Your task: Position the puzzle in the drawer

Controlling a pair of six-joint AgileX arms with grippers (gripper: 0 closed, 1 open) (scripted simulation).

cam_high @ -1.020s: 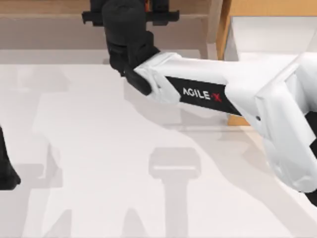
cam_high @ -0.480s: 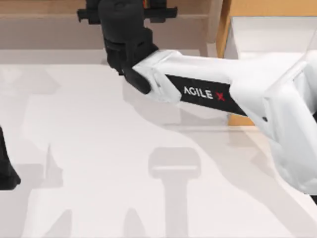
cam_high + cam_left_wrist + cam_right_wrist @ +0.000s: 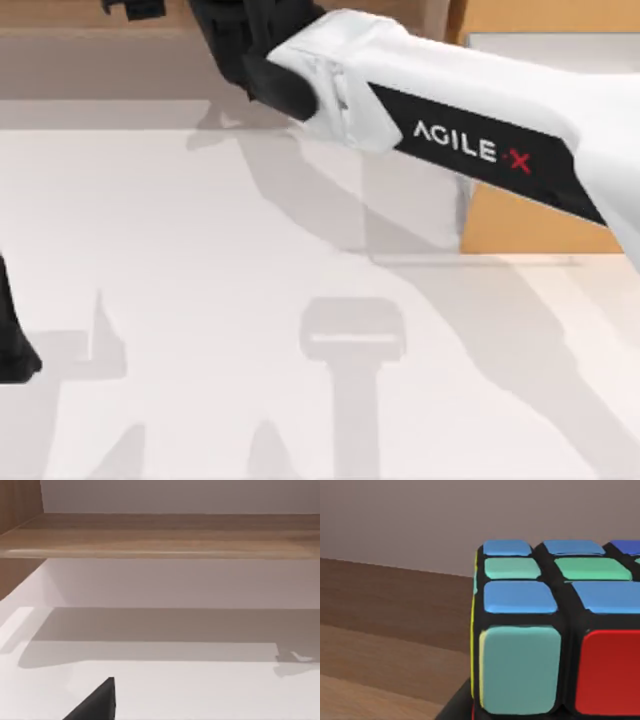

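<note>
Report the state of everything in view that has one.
puzzle: held by the right end effector, near the wooden shelf, not in the drawer.
drawer: open, white inside showing.
left arm: parked at the table's left edge.

Place: rendered tabletop robot workspace
Evidence: plain white table (image 3: 200, 300), far wooden shelf (image 3: 160, 542), white AgileX arm (image 3: 470, 120)

Glossy puzzle (image 3: 555, 630), matt wooden shelf (image 3: 160, 535)
</note>
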